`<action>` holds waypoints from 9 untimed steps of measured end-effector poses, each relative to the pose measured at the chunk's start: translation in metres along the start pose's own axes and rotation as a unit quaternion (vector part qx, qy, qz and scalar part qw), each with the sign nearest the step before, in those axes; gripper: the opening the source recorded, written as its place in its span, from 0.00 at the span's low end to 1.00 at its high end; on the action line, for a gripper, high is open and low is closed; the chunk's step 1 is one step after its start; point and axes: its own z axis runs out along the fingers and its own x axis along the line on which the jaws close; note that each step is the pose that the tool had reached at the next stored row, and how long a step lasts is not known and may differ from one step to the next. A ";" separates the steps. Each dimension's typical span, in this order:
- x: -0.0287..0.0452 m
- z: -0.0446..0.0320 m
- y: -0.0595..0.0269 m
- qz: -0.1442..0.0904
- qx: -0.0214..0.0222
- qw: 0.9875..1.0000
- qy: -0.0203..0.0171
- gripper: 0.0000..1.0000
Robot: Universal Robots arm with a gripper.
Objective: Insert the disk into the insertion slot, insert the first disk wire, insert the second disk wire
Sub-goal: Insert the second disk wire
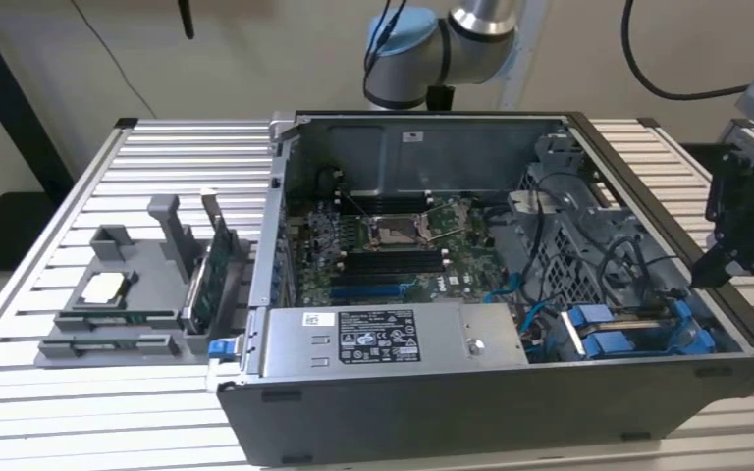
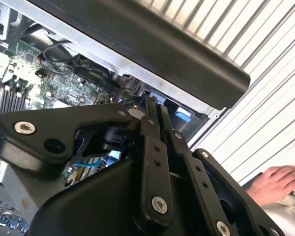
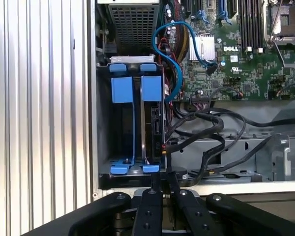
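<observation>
The insertion slot [image 3: 104, 147] is the dark metal bay at the case's corner, with blue carrier frames in it. The disk [image 3: 152, 130] stands edge-on in the bay inside one blue carrier, next to a second blue frame [image 3: 122, 91]. In the exterior view the blue frames [image 1: 619, 334] sit at the case's near right corner. Black wires [image 3: 206, 129] and a blue wire [image 3: 179, 73] run close by the disk's side; whether any is plugged in I cannot tell. My gripper [image 3: 160, 177] hovers over the case's edge just outside the bay, fingers almost closed, most likely on something thin. It also appears in the other views [image 2: 155, 105] [image 1: 715, 270].
A grey labelled power supply box [image 1: 391, 339] lies along the case's front. The motherboard [image 1: 391, 245] is behind it. A grey fixture [image 1: 129, 294] with parts stands on the ribbed table at the exterior view's left. A person's hand [image 2: 275, 183] rests on the table beside the case.
</observation>
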 end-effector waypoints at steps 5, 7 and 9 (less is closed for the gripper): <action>-0.0005 -0.0051 0.0126 0.000 0.002 1.000 -0.004 0.16; -0.0014 -0.0059 0.0185 0.000 0.003 1.000 -0.004 0.16; -0.0026 -0.0068 0.0232 0.000 0.004 1.000 -0.005 0.16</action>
